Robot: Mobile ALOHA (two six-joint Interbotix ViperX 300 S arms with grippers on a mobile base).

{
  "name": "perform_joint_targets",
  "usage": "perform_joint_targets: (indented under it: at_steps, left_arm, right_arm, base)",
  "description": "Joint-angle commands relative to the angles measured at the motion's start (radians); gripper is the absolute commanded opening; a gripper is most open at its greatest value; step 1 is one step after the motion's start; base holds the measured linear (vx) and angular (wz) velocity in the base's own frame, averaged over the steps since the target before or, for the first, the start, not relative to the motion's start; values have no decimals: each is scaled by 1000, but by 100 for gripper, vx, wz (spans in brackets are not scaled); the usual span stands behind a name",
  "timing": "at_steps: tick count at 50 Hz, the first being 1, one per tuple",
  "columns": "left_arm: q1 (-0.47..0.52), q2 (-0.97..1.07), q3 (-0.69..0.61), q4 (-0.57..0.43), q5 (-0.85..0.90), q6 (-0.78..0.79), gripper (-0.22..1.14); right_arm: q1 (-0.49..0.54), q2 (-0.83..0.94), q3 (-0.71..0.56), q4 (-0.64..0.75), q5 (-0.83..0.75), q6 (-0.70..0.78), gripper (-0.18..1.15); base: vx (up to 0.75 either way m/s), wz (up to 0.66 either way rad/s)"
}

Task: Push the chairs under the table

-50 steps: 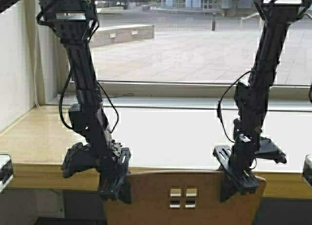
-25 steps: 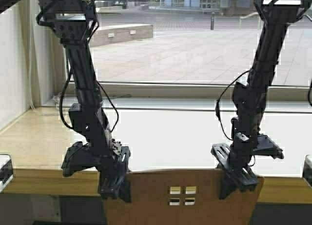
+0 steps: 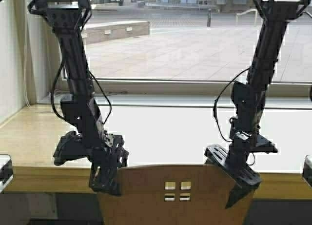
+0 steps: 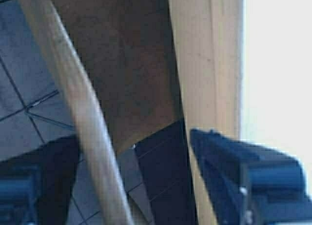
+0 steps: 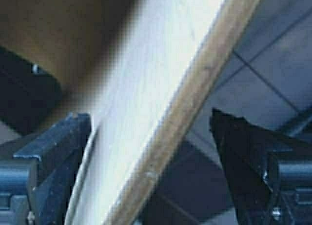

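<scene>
One chair (image 3: 175, 195) stands at the near edge of the table (image 3: 161, 132), its curved plywood backrest rising just in front of the table's light wood rim. The top edge of the backrest sits about level with that rim, and the small four-square cutout (image 3: 177, 191) shows in the middle of the backrest. The chair's seat and legs are out of sight below the high view.

The left gripper (image 3: 105, 178) hangs at the chair's left upper corner, pointing down, its body overlapping the table's front rim. In the left wrist view the jaws stand apart, with the pale edge of the backrest (image 4: 83, 117) passing between them; one dark finger (image 4: 234, 176) lies beside the table's wood edge, clear of the backrest.

The right gripper (image 3: 239, 178) hangs at the chair's right upper corner, tilted toward the chair's middle. In the right wrist view the backrest's edge (image 5: 180, 112) runs slantwise between the two fingers (image 5: 53, 152), which are spread wide; the finger on the lighter face of the wood looks to be touching or very nearly touching it, the other stands off from it.

Beyond the table, a window (image 3: 185, 44) looks onto a paved plaza.
</scene>
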Motion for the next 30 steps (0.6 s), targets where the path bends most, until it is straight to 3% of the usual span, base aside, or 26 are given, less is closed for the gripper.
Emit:
perform_joint_targets:
  at_steps: [1,30]
  left_arm:
    - [26,-129,41,3,-11,9,95]
    - [28,-477,186,64,-11,9,95]
  right_arm:
    - [35,-41,58,2,-11,-12,99]
    - [35,-426,238,5,-89,-12,99]
  base:
    - [-2,-3]
    - [-2,2]
